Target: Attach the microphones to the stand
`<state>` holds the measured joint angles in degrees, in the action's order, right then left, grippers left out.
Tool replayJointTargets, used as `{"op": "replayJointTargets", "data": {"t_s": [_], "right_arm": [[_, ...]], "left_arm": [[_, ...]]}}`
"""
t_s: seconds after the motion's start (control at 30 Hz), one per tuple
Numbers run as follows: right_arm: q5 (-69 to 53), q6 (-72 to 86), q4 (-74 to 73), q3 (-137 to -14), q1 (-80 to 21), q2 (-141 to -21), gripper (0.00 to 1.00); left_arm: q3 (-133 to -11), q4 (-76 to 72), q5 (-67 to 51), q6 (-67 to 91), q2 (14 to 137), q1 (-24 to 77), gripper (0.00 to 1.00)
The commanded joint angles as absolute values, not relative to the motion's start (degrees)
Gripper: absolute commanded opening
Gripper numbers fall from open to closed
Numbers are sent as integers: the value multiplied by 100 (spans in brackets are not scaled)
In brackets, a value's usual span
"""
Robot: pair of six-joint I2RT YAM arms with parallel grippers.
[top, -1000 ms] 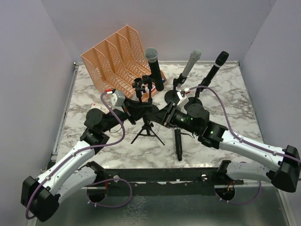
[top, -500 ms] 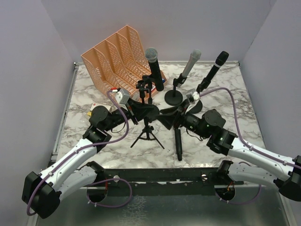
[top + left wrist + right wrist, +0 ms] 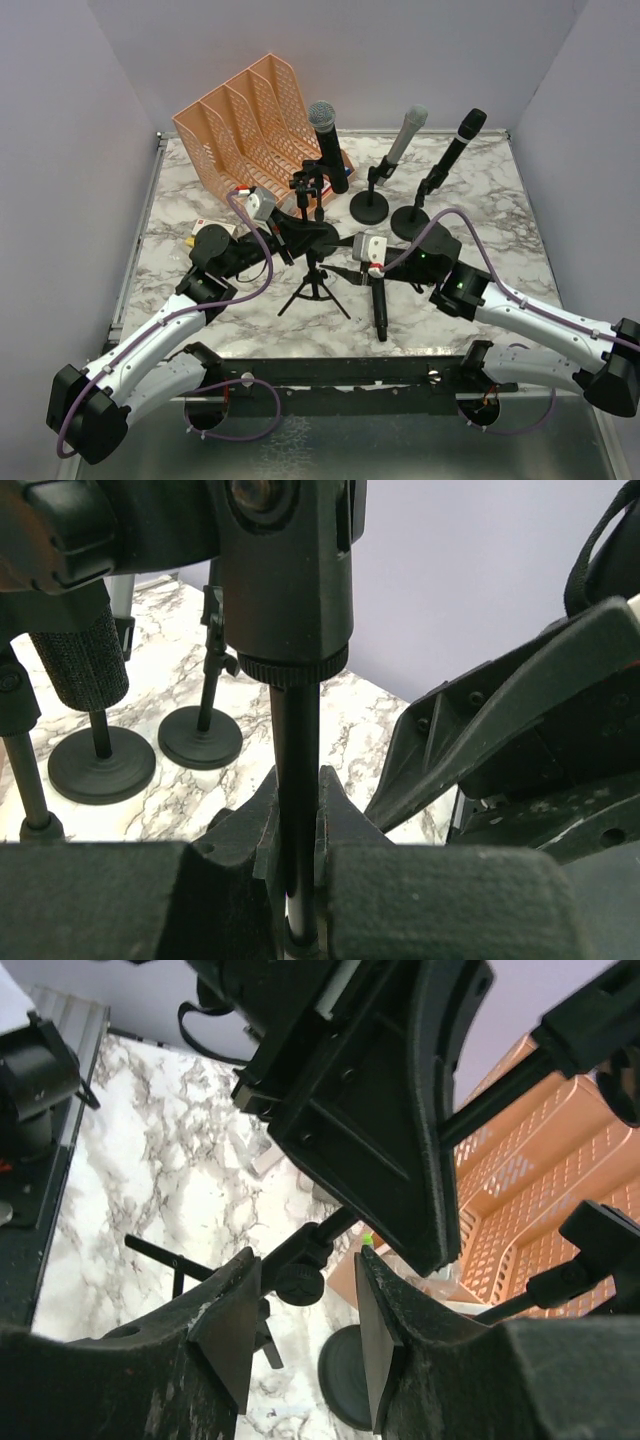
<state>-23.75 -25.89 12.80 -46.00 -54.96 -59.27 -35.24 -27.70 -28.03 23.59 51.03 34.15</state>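
Note:
A black tripod stand (image 3: 313, 288) is in the middle of the table, and my left gripper (image 3: 305, 237) is shut on its thin pole (image 3: 296, 760), just below the thick clip holder. My right gripper (image 3: 343, 268) is open to the right of that pole, its jaws either side of the stand's clamp knob (image 3: 300, 1282) without touching it. One all-black microphone (image 3: 379, 305) lies on the table in front of the right gripper. Three more microphones sit in stands at the back: black with a silver grille (image 3: 324, 135), silver-grey (image 3: 406, 130) and black (image 3: 460, 135).
An orange mesh file organiser (image 3: 240, 125) stands at the back left. Three round stand bases (image 3: 368, 208) (image 3: 408, 222) rest behind the grippers. A small card (image 3: 200, 230) lies left of my left arm. The tripod's legs spread toward the table's front edge.
My right gripper has opened, its wrist has rolled, and it is still beside the tripod pole. The left gripper keeps its hold on the pole.

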Motion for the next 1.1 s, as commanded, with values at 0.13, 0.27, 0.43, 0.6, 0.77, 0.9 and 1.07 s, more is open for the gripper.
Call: {"op": "replayJointTargets", "data": {"t_s": [0.13,0.27,0.43,0.6,0.77,0.9,1.07], "right_arm": [[-2729,-3812,1023,-4481,-5537,-6167,44],[-2528,-3892,1271,-4378,-5546,-6268,44],[-2082,-4070,1504,-4276,-5595,-6380,42],[-2004,-4024,1779,-4160,-5607,-6366,34],[-2177,-3667,2048,-4116,-5640,-6337,36],[-2193,-3562,2142,-4048,-5677,-6330,40],[-2065,-3560,2137,-4014,-5704,-6306,32]], "left_arm": [[-3780,-3059,-3108,2505,5091,3428,0],[-3768,-3059,-3128,2522,5102,3428,0],[-3772,-3059,-3172,2476,5124,3428,0],[-3775,-3058,-3188,2452,5132,3428,0],[-3778,-3061,-3191,2443,5169,3428,0],[-3791,-3059,-3199,2443,5197,3428,0],[-3780,-3059,-3199,2443,5203,3428,0]]}}
